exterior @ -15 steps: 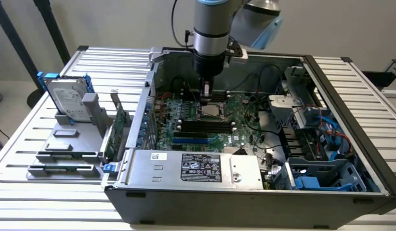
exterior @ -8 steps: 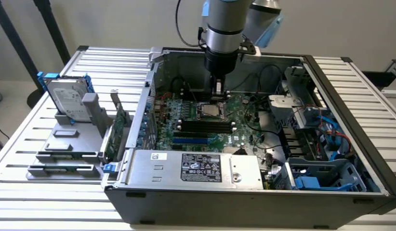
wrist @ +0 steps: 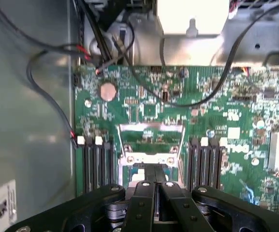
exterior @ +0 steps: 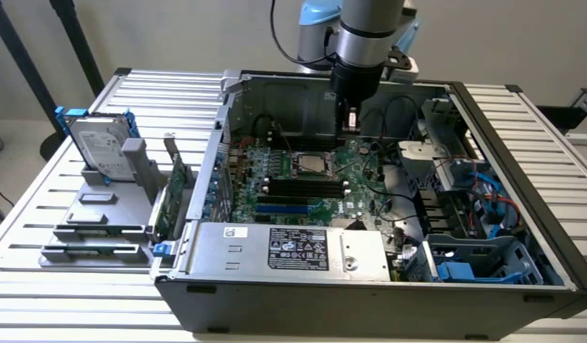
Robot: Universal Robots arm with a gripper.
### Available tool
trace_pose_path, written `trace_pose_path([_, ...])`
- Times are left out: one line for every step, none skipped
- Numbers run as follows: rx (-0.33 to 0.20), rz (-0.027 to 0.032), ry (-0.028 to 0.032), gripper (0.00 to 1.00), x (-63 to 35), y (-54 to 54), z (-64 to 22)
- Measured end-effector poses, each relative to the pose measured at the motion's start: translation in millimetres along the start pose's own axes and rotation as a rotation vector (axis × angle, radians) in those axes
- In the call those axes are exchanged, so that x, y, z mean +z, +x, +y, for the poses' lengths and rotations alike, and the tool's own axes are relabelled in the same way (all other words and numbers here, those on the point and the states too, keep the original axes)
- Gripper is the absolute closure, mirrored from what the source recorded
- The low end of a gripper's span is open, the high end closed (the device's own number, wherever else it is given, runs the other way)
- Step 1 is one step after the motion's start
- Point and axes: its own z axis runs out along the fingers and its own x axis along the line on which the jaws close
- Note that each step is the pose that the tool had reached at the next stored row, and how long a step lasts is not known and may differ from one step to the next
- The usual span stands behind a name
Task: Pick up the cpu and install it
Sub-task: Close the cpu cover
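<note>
The arm (exterior: 368, 28) is a silver-grey cylinder with a light-blue joint cap (exterior: 318, 18) above the jaws, narrowing to a black wrist section (exterior: 355, 78). A black cable (exterior: 273, 21) loops beside it. The jaws are matt black, flanked on both sides by angular black linkage bars (wrist: 81, 204) studded with small silver screws (wrist: 114, 188).

No wording is legible except "DELL" on the green motherboard. The black label (exterior: 298, 249) on the power supply (exterior: 366, 256), the white sticker (exterior: 238, 231) near it and the label (exterior: 105, 153) on the hard drive (exterior: 91, 125) carry unreadably small print.
</note>
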Motion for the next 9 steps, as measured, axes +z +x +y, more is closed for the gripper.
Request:
trace_pose_path([0.0, 0.0009, 0.0001, 0.89, -0.4, -0.1, 3.7])
trace_pose_path([-0.001, 0.0016, 0.0002, 0.89, -0.7, -0.2, 7.2])
trace_pose_path([-0.001, 0.0025, 0.0002, 0.89, -0.9, -0.3, 10.4])
trace_pose_path([-0.001, 0.0033, 0.0002, 0.89, -1.1, -0.3, 13.6])
trace_pose_path([-0.001, 0.0041, 0.0003, 0.89, -1.3, -0.4, 16.6])
trace_pose_path([-0.002, 0.005, 0.0004, 0.89, -1.6, -0.4, 20.0])
trace_pose_path([-0.002, 0.0058, 0.0004, 0.89, -1.9, -0.4, 23.2])
trace_pose_path([-0.002, 0.0067, 0.0004, 0.89, -2.2, -0.5, 26.2])
trace_pose_path([-0.003, 0.0074, 0.0004, 0.89, -2.6, -0.5, 29.3])
